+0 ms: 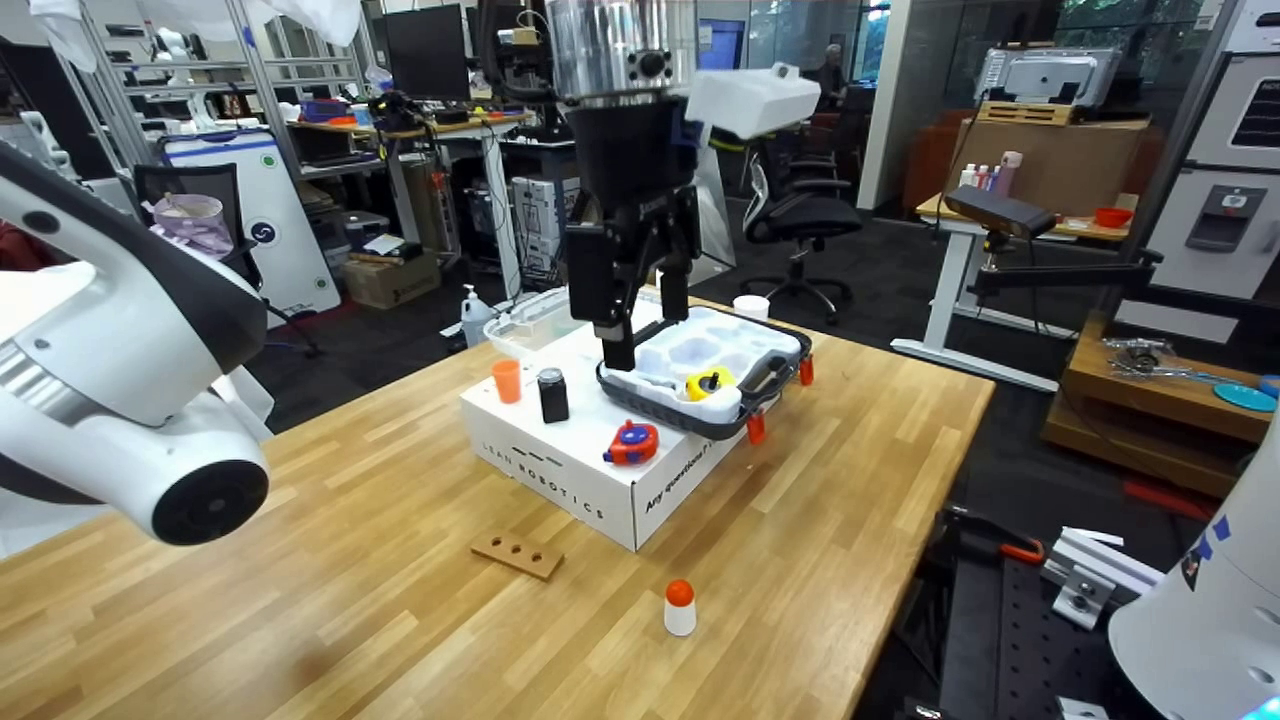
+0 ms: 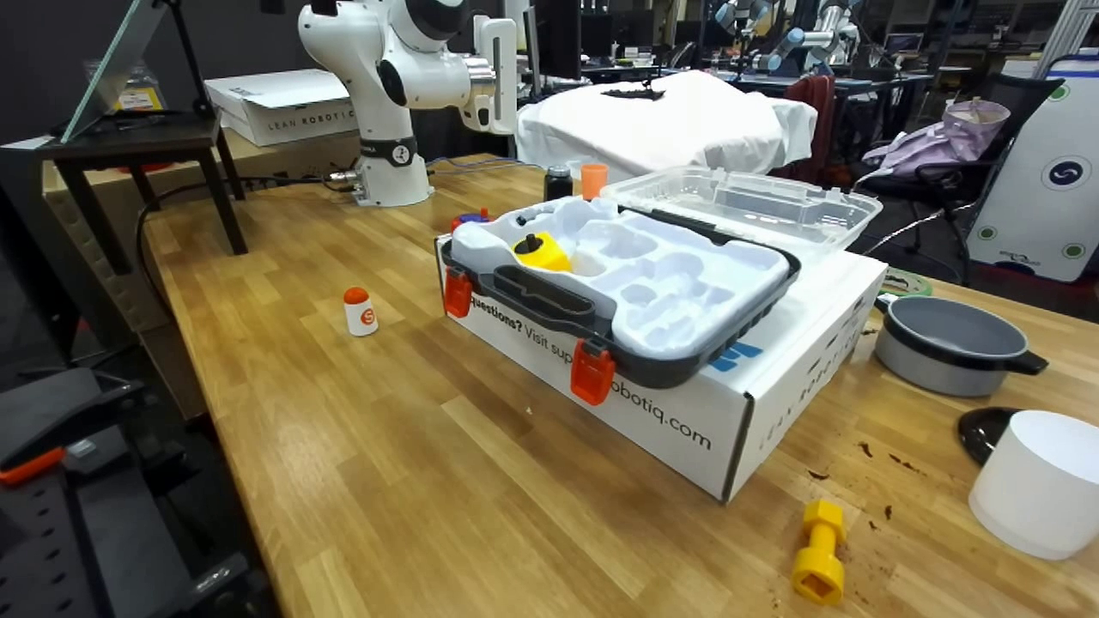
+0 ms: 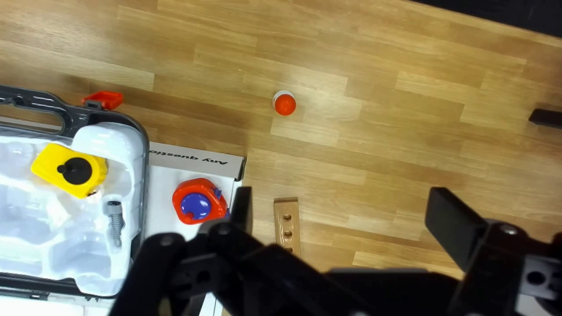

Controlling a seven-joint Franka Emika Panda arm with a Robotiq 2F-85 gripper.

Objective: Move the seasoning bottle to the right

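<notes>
The seasoning bottle is a tiny white bottle with an orange-red cap. It stands upright on the wooden table in both exterior views (image 1: 680, 610) (image 2: 361, 314). In the wrist view the bottle (image 3: 285, 104) shows from above, in the upper middle, apart from the fingers. My gripper (image 1: 647, 325) hangs high in an exterior view, pointing down, in front of the open case in that picture. In the wrist view the gripper (image 3: 342, 213) has its fingers wide apart with nothing between them; the bottle lies beyond the fingertips. The gripper is out of view in the remaining exterior view.
A white box (image 1: 560, 480) carries an open case (image 2: 618, 360), a red tape measure (image 1: 632, 443), a black jar (image 1: 552, 396) and an orange cup (image 1: 507, 381). A wooden block with holes (image 3: 287, 228) lies nearby. Another white arm (image 1: 130, 400) stands across the table.
</notes>
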